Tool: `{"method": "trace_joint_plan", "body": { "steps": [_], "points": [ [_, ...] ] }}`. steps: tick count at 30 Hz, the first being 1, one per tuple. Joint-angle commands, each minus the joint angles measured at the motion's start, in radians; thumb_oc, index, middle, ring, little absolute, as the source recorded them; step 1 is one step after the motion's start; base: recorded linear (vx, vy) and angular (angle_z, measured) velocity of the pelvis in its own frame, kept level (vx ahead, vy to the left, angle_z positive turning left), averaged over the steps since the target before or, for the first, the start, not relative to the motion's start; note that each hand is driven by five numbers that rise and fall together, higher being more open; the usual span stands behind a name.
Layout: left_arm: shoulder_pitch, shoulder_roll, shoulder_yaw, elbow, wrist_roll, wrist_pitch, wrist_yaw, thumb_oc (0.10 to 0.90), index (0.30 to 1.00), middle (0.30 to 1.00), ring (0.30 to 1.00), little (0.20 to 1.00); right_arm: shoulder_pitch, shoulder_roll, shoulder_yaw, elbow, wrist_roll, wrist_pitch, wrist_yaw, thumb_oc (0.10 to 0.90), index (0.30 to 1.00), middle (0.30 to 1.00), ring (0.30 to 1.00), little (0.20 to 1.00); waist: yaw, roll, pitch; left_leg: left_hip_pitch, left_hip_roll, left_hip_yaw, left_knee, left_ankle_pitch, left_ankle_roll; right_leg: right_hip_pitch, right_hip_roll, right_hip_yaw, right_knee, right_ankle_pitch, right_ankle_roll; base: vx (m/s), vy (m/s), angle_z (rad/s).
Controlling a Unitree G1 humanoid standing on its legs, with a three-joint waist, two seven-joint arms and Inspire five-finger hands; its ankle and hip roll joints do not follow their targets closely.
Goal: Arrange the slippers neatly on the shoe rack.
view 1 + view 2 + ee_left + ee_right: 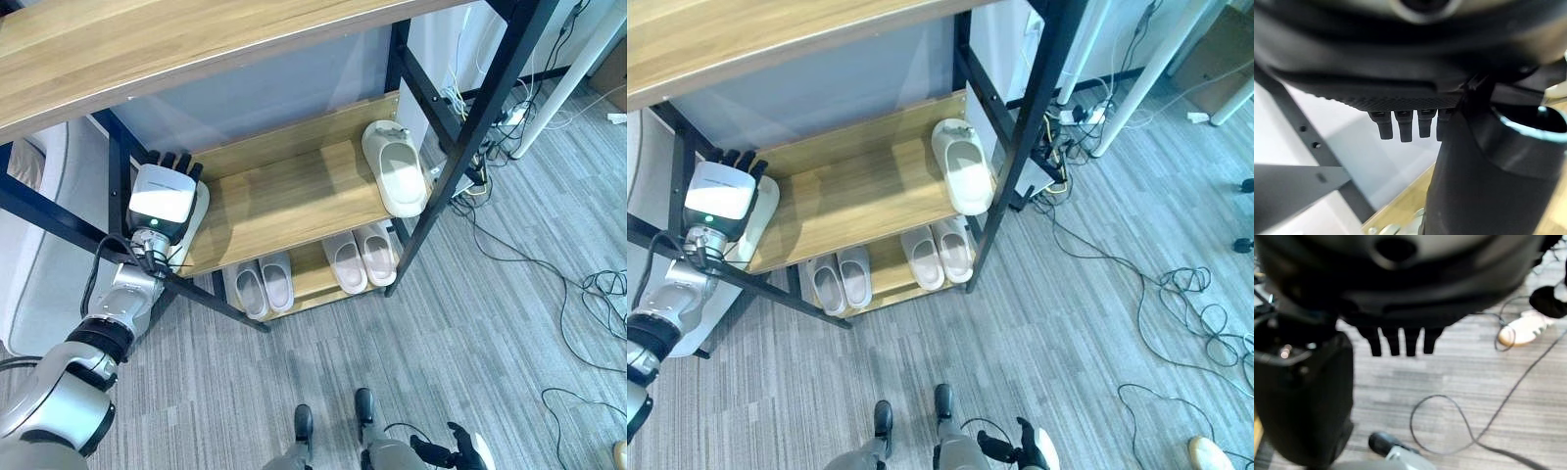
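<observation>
Your left hand (pixel 163 199) is at the left end of the shoe rack's (pixel 294 196) middle shelf (pixel 284 201), back of the hand up, lying over a pale slipper (pixel 199 213) at that end. You can see only a sliver of that slipper past the hand's right side. In the left wrist view the fingers (pixel 1405 126) run out straight in a row, with the grey back panel and wooden shelf beyond them, so the hand reads as extended rather than curled. You can't tell from these views whether the thumb has any hold on the slipper.

A second pale slipper (pixel 394 166) lies at the right end of the same shelf, well apart from the hand, toe toward the back edge, just beside the black right upright (pixel 480 127).

On the bottom shelf (pixel 309 279) you have two pairs: one left pair (pixel 265 286) and one right pair (pixel 361 258), each pair side by side and touching, toes to the back.

Your right hand (pixel 1029 448) is low at the bottom edge of the head views, over the grey carpet (pixel 470 333), nowhere near the rack. In the right wrist view its fingers (pixel 1400 341) hang straight and hold nothing. A person's light shoe (pixel 1523 329) shows on the carpet beyond them, and loose cables (pixel 588 294) trail across the floor to the right of the rack.
</observation>
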Motion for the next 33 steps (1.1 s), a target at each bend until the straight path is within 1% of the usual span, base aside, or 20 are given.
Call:
{"method": "trace_joint_plan", "body": {
  "steps": [1,6,11,13,18,19,21,24,29,33],
  "points": [
    [-0.179,0.036,0.021,0.075,0.012,0.041,0.030,0.800,0.900,0.900,0.900,0.900,-0.016,0.012,0.005,-0.060,0.021,-0.056,-0.028,0.800,0.900,0.900,0.900,0.900,-0.004,-0.028,-0.039,-0.017,-0.044,0.016,0.002,-0.076,0.023,0.019,-0.064,0.081,0.004,-0.084,0.152,0.01,0.007,-0.05],
    [-0.237,0.003,-0.045,0.122,0.031,0.038,0.013,0.800,0.900,0.900,0.900,0.900,-0.024,0.007,0.004,-0.060,0.034,-0.067,-0.034,0.800,0.900,0.900,0.900,0.900,-0.009,-0.028,-0.033,-0.031,-0.043,0.018,0.002,-0.074,0.023,0.002,-0.064,0.085,0.004,-0.079,0.154,0.00,0.001,-0.01],
    [-0.244,-0.011,-0.052,0.146,0.026,0.043,0.010,0.800,0.900,0.900,0.900,0.900,-0.026,0.002,0.001,-0.065,0.039,-0.068,-0.035,0.800,0.900,0.900,0.900,0.900,-0.008,-0.030,-0.035,-0.035,-0.043,0.018,0.002,-0.074,0.023,-0.003,-0.064,0.086,0.004,-0.079,0.154,0.01,-0.005,-0.03],
    [-0.239,-0.009,-0.039,0.134,0.024,0.045,0.014,0.800,0.900,0.900,0.900,0.900,-0.020,0.004,-0.001,-0.070,0.042,-0.070,-0.035,0.800,0.900,0.900,0.900,0.900,-0.007,-0.031,-0.036,-0.035,-0.042,0.018,0.002,-0.074,0.024,-0.003,-0.063,0.086,0.004,-0.080,0.153,0.00,0.000,0.00],
    [-0.221,0.016,-0.002,0.021,0.037,0.040,0.022,0.800,0.900,0.900,0.900,0.900,-0.017,0.010,-0.014,-0.077,0.056,-0.069,-0.033,0.800,0.900,0.900,0.900,0.900,-0.001,-0.032,-0.035,-0.019,-0.044,0.014,0.002,-0.078,0.024,0.015,-0.062,0.083,0.004,-0.088,0.150,0.01,-0.006,0.03],
    [-0.221,0.016,-0.002,0.021,0.037,0.040,0.022,0.800,0.900,0.900,0.900,0.900,-0.017,0.009,-0.014,-0.077,0.056,-0.069,-0.033,0.800,0.900,0.900,0.900,0.900,-0.001,-0.032,-0.035,-0.019,-0.044,0.014,0.002,-0.078,0.024,0.015,-0.062,0.083,0.004,-0.088,0.150,0.01,-0.004,0.04],
    [-0.197,0.042,0.032,-0.105,0.053,0.020,0.019,0.800,0.900,0.900,0.900,0.900,-0.012,0.021,-0.025,-0.075,0.059,-0.062,-0.028,0.800,0.900,0.900,0.900,0.900,0.008,-0.030,-0.036,-0.006,-0.046,0.010,0.002,-0.083,0.024,0.031,-0.063,0.080,0.004,-0.094,0.150,0.00,0.000,0.00],
    [-0.163,0.054,0.060,-0.157,0.060,0.011,0.018,0.800,0.900,0.900,0.900,0.900,-0.011,0.024,-0.024,-0.070,0.054,-0.055,-0.025,0.800,0.900,0.900,0.900,0.900,0.010,-0.029,-0.035,0.000,-0.047,0.008,0.002,-0.085,0.024,0.037,-0.063,0.079,0.004,-0.096,0.151,0.00,0.000,0.00],
    [-0.128,0.060,0.089,-0.188,0.068,0.009,0.021,0.800,0.900,0.900,0.900,0.900,-0.015,0.028,-0.024,-0.057,0.051,-0.049,-0.021,0.800,0.900,0.900,0.900,0.900,0.014,-0.027,-0.034,0.006,-0.047,0.008,0.002,-0.086,0.023,0.043,-0.064,0.075,0.004,-0.099,0.151,0.00,0.001,0.01],
    [-0.110,0.071,0.102,-0.168,0.074,0.022,0.021,0.800,0.900,0.900,0.900,0.900,-0.025,0.028,-0.023,-0.051,0.047,-0.044,-0.023,0.800,0.900,0.900,0.900,0.900,0.020,-0.025,-0.033,0.006,-0.045,0.007,0.002,-0.085,0.023,0.045,-0.064,0.072,0.004,-0.098,0.151,0.00,0.000,0.01]
  ]
}}
